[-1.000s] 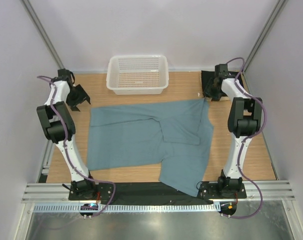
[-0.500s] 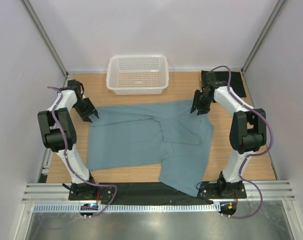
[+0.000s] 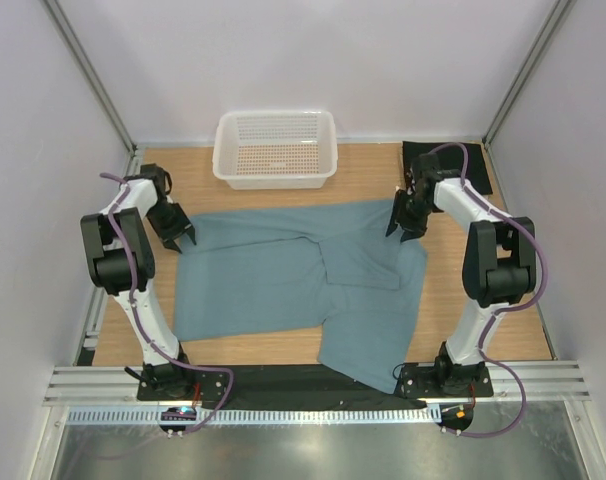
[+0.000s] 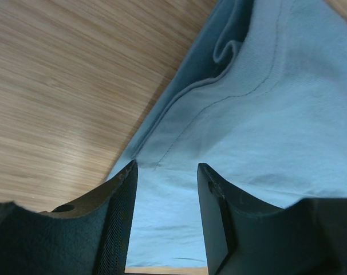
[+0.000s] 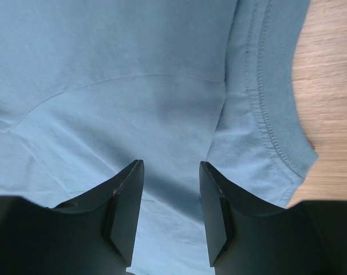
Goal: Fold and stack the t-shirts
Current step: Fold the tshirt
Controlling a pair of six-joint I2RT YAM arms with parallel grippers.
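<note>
A large teal-blue t-shirt (image 3: 283, 280) lies spread on the wooden table, with its right part folded over and a flap reaching the near edge. My left gripper (image 3: 181, 238) hovers over its far left corner. In the left wrist view the left gripper (image 4: 165, 172) stands open above the hemmed edge of the teal-blue t-shirt (image 4: 265, 114). My right gripper (image 3: 402, 226) sits at the far right corner. It is open too, the right gripper (image 5: 170, 166) poised over flat teal cloth (image 5: 133, 86) beside a ribbed hem. A black t-shirt (image 3: 475, 165) lies at the back right.
A white mesh basket (image 3: 275, 176) stands at the back centre. Bare wood (image 4: 64, 86) shows left of the shirt, and more wood (image 5: 334, 103) lies past its right hem. Both arm bases stand on a black strip (image 3: 283, 380) at the near edge.
Both arms swung in from the back corners and reached the teal shirt's far corners. The left jaws narrowed as they arrived.
</note>
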